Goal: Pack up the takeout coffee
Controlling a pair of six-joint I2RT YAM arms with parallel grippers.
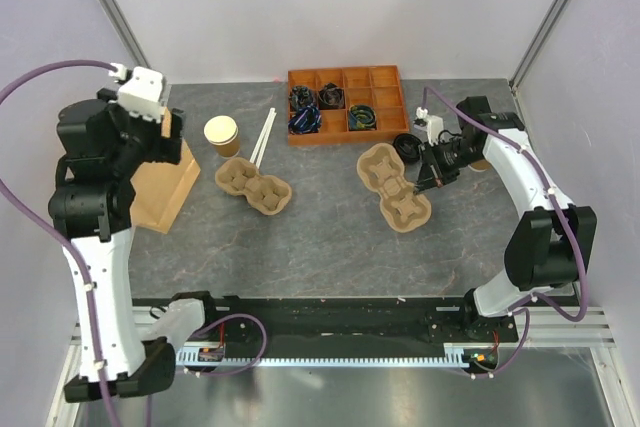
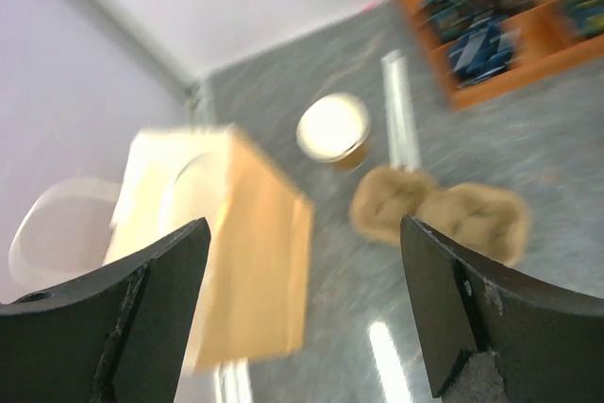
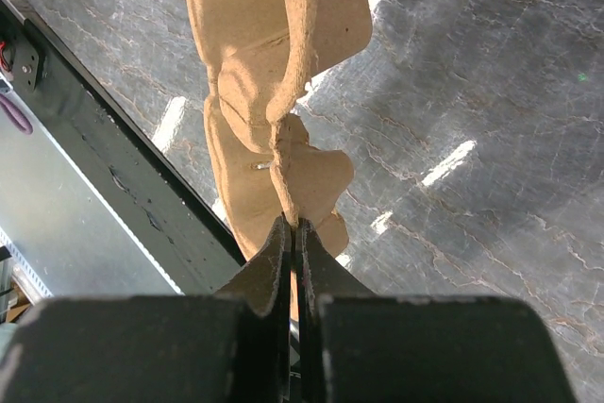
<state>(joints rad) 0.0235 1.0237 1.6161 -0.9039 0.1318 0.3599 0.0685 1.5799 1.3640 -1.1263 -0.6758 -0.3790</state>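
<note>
The takeout coffee, a lidded cup, shows in two views. This tan cup (image 1: 222,134) (image 2: 332,127) stands at the back left. My left gripper (image 1: 168,127) (image 2: 304,224) hangs open and empty above a brown paper bag (image 1: 165,182) (image 2: 241,252). My right gripper (image 1: 420,185) (image 3: 294,224) is shut on the thin edge of a pulp cup carrier (image 1: 393,187) (image 3: 274,73), which looks tilted up on its edge. A second pulp carrier (image 1: 253,185) (image 2: 439,214) lies next to the lidded cup.
A wooden compartment box (image 1: 345,105) with dark items sits at the back. White stirrer sticks (image 1: 263,137) lie beside the cup. A loose black lid (image 1: 405,145) lies near the right arm, and a tan object (image 1: 481,163) is half hidden behind that arm.
</note>
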